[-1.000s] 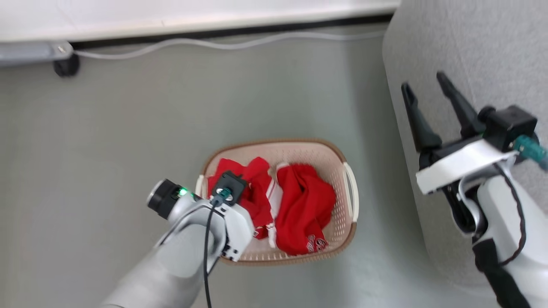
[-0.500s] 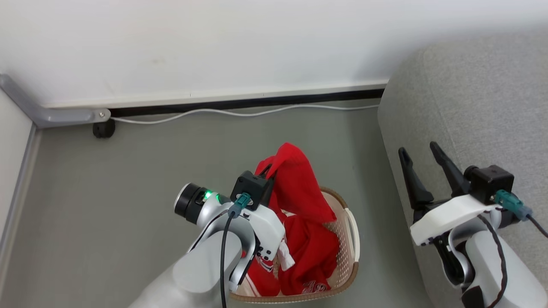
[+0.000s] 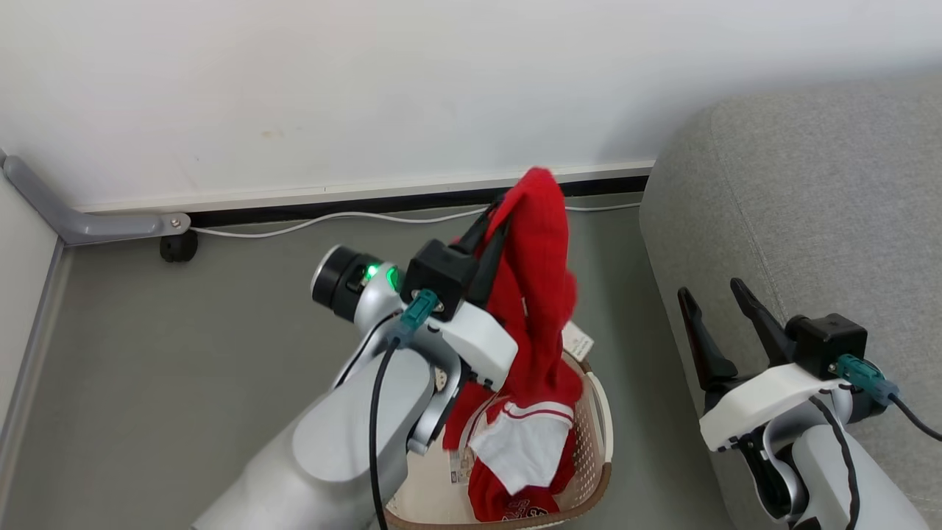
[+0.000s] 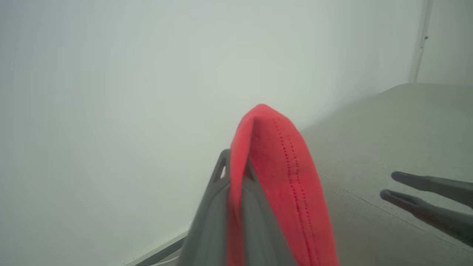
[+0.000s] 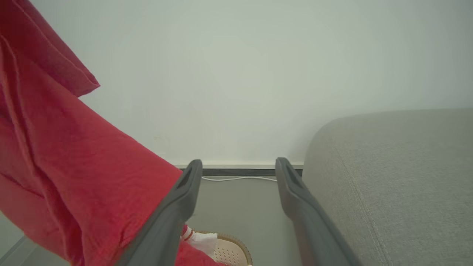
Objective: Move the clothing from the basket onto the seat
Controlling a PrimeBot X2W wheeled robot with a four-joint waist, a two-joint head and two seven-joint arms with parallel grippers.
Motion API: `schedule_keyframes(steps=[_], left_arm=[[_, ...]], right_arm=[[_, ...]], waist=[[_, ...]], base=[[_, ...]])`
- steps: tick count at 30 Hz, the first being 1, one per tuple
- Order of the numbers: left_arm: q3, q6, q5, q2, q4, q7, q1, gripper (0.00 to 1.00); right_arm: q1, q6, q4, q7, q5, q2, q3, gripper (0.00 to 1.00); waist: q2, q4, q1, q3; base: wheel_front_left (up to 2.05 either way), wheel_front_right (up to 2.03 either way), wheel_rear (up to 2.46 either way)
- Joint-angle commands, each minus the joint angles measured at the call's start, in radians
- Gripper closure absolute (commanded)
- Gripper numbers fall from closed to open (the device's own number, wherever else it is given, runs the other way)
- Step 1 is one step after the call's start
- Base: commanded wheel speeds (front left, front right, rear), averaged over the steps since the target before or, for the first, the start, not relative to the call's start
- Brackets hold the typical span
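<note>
My left gripper [image 3: 504, 206] is shut on a red garment [image 3: 541, 294], held high above the cream basket [image 3: 597, 434]; the fabric hangs down from the fingers into the basket. In the left wrist view the red garment [image 4: 284, 173] folds over the closed fingertips of the left gripper [image 4: 238, 162]. More red clothing with white trim [image 3: 519, 456] lies in the basket. My right gripper [image 3: 710, 298] stands open in front of the grey sofa [image 3: 809, 206], nothing between its fingers. In the right wrist view the right gripper [image 5: 238, 166] is open, with the hanging garment [image 5: 66, 155] at its left.
A white wall with a dark baseboard [image 3: 353, 202] runs behind, and a white cable [image 3: 309, 224] lies on the grey floor along it. A grey metal bracket and a black caster [image 3: 175, 246] stand at the far left. A paper label [image 3: 460, 464] lies on the basket's floor.
My left gripper has lifted the red garment up out of the basket, higher in each frame. The head camera has tilted up, showing more wall. The right gripper stays open.
</note>
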Motion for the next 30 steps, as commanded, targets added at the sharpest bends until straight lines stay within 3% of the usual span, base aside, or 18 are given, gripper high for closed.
schedule_keyframes(steps=[1,21,30], left_arm=[[0.044,-0.004,0.011,0.020,-0.041,-0.010,-0.064,1.00],[0.076,-0.082,0.025,0.035,-0.051,-0.010,-0.193,1.00],[0.064,-0.118,0.027,0.025,-0.022,-0.010,-0.191,1.00]], right_arm=[[0.003,0.004,-0.020,-0.011,-0.007,0.002,0.014,0.00],[-0.001,0.004,-0.025,-0.011,0.012,-0.002,0.088,0.00],[-0.127,0.004,-0.168,-0.011,0.073,-0.118,0.275,0.00]], waist=[[0.0000,0.001,0.0001,0.001],[0.0000,0.001,0.0001,-0.002],[0.0000,0.013,0.0001,0.000]], base=[[0.00,0.00,0.00],[0.00,0.00,0.00],[0.00,0.00,0.00]])
